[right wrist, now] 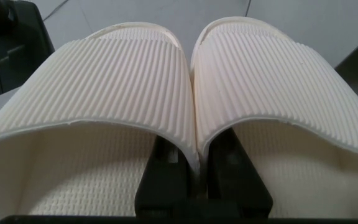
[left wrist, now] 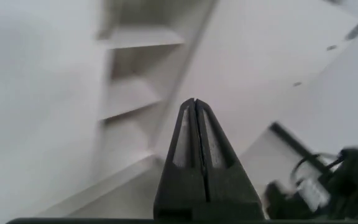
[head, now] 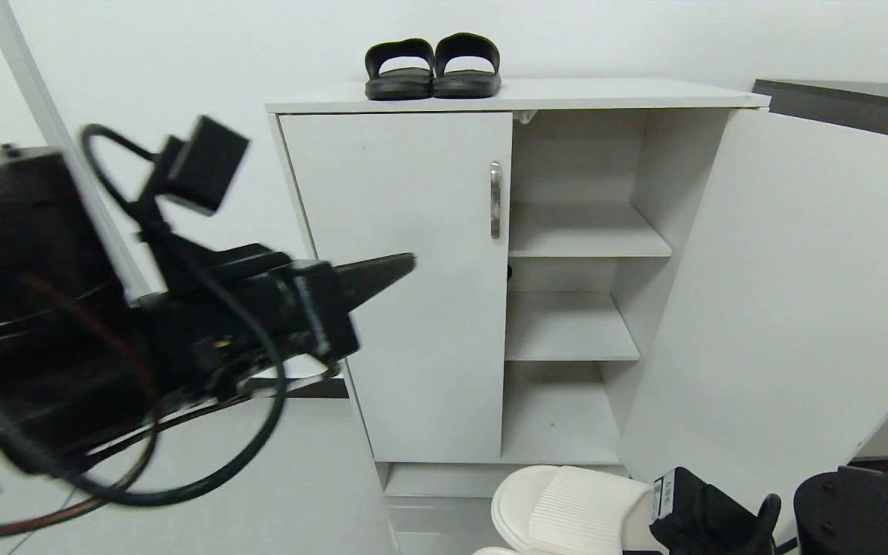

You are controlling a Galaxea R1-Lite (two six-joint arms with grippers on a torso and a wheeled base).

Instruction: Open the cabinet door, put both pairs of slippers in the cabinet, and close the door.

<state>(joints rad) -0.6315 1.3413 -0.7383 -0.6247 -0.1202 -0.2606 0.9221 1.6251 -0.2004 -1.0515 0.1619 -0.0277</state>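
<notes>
The white cabinet (head: pixel 394 293) stands with its right door (head: pixel 791 301) swung wide and its left door shut; bare shelves (head: pixel 571 327) show inside. A pair of black slippers (head: pixel 432 68) sits on the cabinet top. A pair of white ribbed slippers (right wrist: pixel 185 106) is pinched side by side by my right gripper (right wrist: pixel 197 168), low in front of the cabinet, also seen as white slippers (head: pixel 560 509) in the head view. My left gripper (head: pixel 405 266) is raised in front of the shut left door, fingers pressed together and holding nothing; the left gripper (left wrist: pixel 194 109) points toward the shelves.
A grey unit (head: pixel 852 104) stands behind the open door at the right. A white wall (head: pixel 143 77) runs behind the cabinet, with light floor (head: pixel 297 493) in front of it.
</notes>
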